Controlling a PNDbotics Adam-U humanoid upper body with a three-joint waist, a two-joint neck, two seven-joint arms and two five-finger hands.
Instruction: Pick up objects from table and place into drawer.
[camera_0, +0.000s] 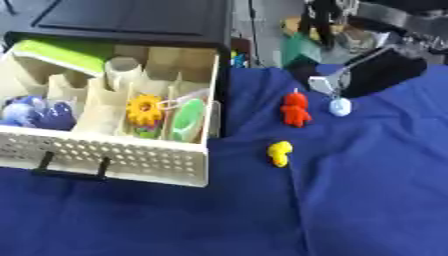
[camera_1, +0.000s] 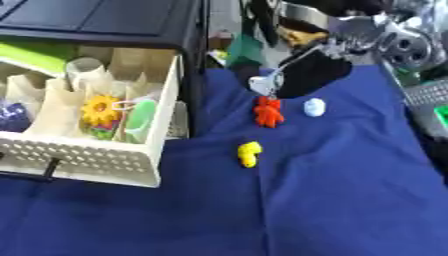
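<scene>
An open cream drawer (camera_0: 114, 155) with a perforated front stands at the left. Its compartments hold a yellow flower-shaped toy (camera_0: 144, 110), a green piece (camera_0: 186, 120), blue items (camera_0: 35, 112) and a pale cup (camera_0: 122, 67). On the blue cloth to its right lie a red figure (camera_0: 296, 110), a small white object (camera_0: 340, 106) and a yellow toy (camera_0: 280, 153). My right hand (camera_0: 381, 72) comes in from the upper right. It is black with a silver part, and it hovers just behind the red figure and the white object. It looks blurred.
The drawer slides out of a black cabinet (camera_0: 131, 17). A grey mesh basket (camera_1: 429, 100) sits at the right edge of the cloth. Yellow clutter (camera_0: 302, 47) stands behind the table. Bare blue cloth (camera_0: 262, 220) fills the foreground.
</scene>
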